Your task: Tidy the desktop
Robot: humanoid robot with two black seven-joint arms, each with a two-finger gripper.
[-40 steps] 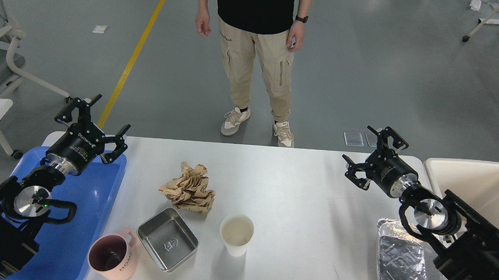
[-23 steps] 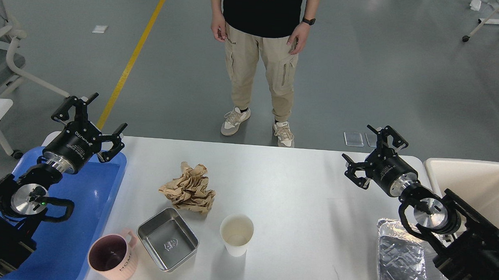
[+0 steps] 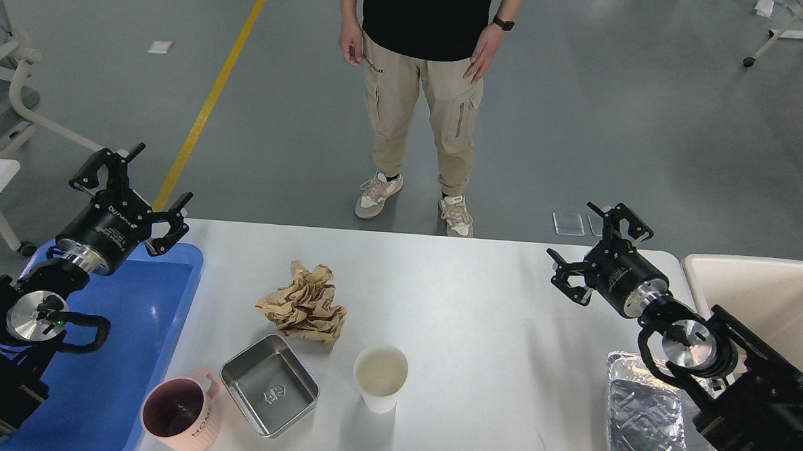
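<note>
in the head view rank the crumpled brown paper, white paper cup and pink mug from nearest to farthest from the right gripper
From the right gripper:
1. White paper cup, toward the table's middle front.
2. Crumpled brown paper, left of centre, farther back.
3. Pink ribbed mug, front left corner beside the blue plastic tray.

On the table [image 3: 479,310]: one crumpled wad of brown paper [image 3: 305,303], one steel tray [image 3: 270,384], one pink mug [image 3: 180,414], one white paper cup [image 3: 380,378], one foil tray [image 3: 650,426], one blue tray. Beside it: one beige bin [image 3: 764,295]. Two claws: left [image 3: 130,195], right [image 3: 598,252]. One person [image 3: 421,84] stands beyond.
</note>
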